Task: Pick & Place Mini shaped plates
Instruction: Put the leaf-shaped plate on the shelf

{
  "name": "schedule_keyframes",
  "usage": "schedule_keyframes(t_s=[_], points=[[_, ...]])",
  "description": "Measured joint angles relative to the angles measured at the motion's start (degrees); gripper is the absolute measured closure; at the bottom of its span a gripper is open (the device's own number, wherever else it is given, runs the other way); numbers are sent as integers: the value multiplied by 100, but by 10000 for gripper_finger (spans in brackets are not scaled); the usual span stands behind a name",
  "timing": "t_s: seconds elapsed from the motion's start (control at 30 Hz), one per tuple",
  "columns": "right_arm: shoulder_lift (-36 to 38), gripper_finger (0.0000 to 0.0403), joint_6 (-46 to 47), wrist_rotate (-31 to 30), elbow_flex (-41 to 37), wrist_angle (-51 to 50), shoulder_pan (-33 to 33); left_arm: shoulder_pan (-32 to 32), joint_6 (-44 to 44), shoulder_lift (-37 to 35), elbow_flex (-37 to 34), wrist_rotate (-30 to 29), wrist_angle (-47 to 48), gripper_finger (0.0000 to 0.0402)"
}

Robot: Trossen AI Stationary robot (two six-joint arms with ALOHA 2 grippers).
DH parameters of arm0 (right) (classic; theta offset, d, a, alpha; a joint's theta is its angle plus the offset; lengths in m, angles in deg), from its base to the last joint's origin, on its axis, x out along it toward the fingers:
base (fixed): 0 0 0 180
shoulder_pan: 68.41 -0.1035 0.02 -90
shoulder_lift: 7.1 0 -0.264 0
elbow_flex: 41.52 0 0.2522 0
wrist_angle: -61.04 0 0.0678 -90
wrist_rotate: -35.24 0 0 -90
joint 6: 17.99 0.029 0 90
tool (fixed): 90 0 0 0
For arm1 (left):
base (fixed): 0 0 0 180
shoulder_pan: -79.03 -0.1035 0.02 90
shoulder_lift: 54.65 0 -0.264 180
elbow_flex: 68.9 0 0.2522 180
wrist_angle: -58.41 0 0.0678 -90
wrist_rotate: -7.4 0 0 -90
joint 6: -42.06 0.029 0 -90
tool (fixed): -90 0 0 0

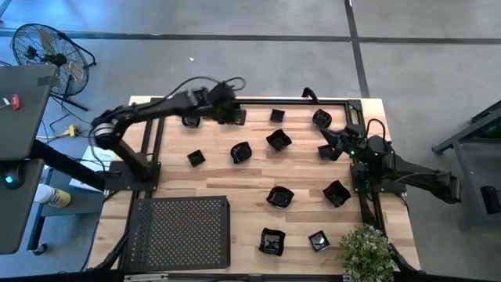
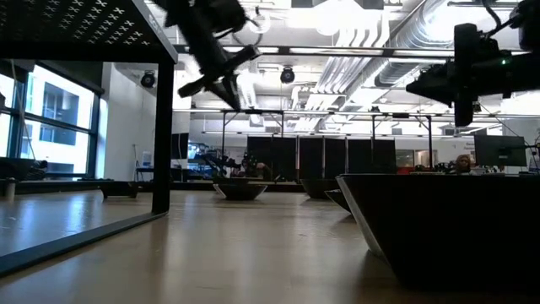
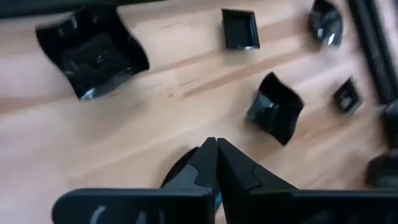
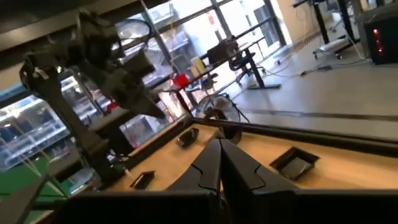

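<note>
Several small glossy black plates lie scattered flat on the wooden table, among them a square one [image 1: 277,115], an angular one [image 1: 279,140] and a wavy one [image 1: 280,197]. My left gripper [image 1: 239,116] hangs shut above the table's far edge. In its wrist view the shut gripper [image 3: 216,143] partly covers a dark plate, between a wavy plate [image 3: 93,50] and an angular plate [image 3: 275,107]. My right gripper [image 1: 327,139] is raised at the far right, next to a plate [image 1: 329,151]. Its wrist view shows that gripper [image 4: 219,143] shut, pointing level toward the table's left.
A large black perforated tray [image 1: 180,231] takes up the near left corner. A potted plant [image 1: 366,249] stands at the near right corner. A black frame rail [image 1: 313,99] runs along the far edge. One plate [image 2: 439,228] looms close in the low view.
</note>
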Motion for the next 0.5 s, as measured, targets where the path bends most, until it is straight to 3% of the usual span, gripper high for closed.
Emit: schedule_keyframes(t_s=[0.13, 0.27, 0.4, 0.5], points=[[-446, 402, -218, 113, 196, -55, 0, 538, -332, -282, -735, -532, -1108, 401], [-884, 402, -268, 272, 379, -39, 0, 1016, -799, -88, -995, -1071, -984, 401], [-1212, 402, -369, 535, 512, 39, 0, 1157, -1209, 177, -1051, -886, -560, 394], [-1389, 402, -375, 634, 575, 58, 0, 1155, -1286, 390, -1053, -616, -223, 366]])
